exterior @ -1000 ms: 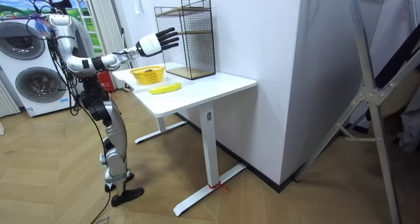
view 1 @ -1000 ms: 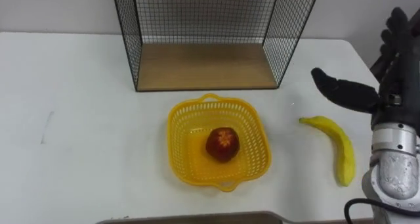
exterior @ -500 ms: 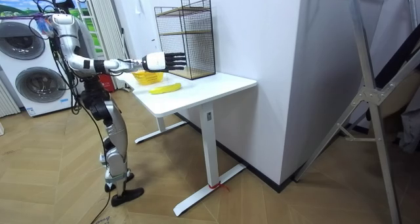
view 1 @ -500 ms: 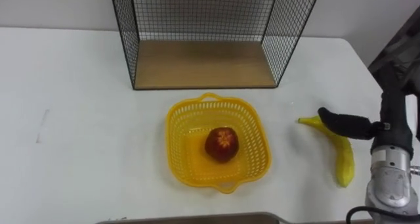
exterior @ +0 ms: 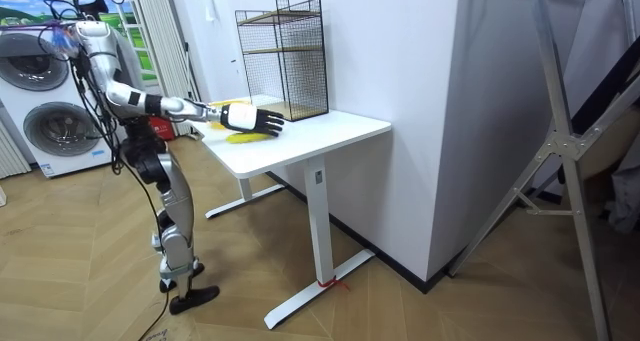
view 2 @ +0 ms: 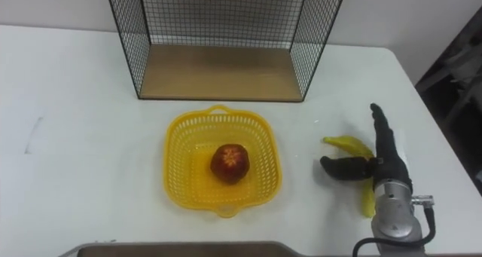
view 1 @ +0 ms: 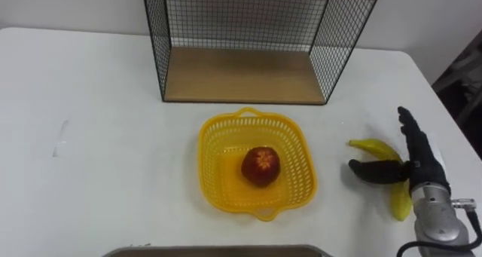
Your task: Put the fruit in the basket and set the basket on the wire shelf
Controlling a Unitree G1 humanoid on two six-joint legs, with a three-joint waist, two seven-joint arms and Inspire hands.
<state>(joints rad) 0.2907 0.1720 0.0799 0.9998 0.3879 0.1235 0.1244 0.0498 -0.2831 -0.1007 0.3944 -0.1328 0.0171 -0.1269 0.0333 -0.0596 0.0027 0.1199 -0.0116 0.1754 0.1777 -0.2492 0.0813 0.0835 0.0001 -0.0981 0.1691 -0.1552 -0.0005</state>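
right hand (view 1: 417, 163) open, fingers straight, thumb spread, over banana (view 1: 370, 145) on table (view 1: 98, 166); apple (view 1: 260, 166) in yellow basket (view 1: 217, 148) before wire shelf (view 1: 241, 74)

White table (exterior: 330, 131) on wood floor (exterior: 450, 311), washing machines (exterior: 45, 131) behind.

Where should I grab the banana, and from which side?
Take the banana at its thick middle, from above. It lies flat on the table, curving from a thin tip on the basket side to an end nearer the robot, so fingers can close across its width. The open right hand hangs over that middle.
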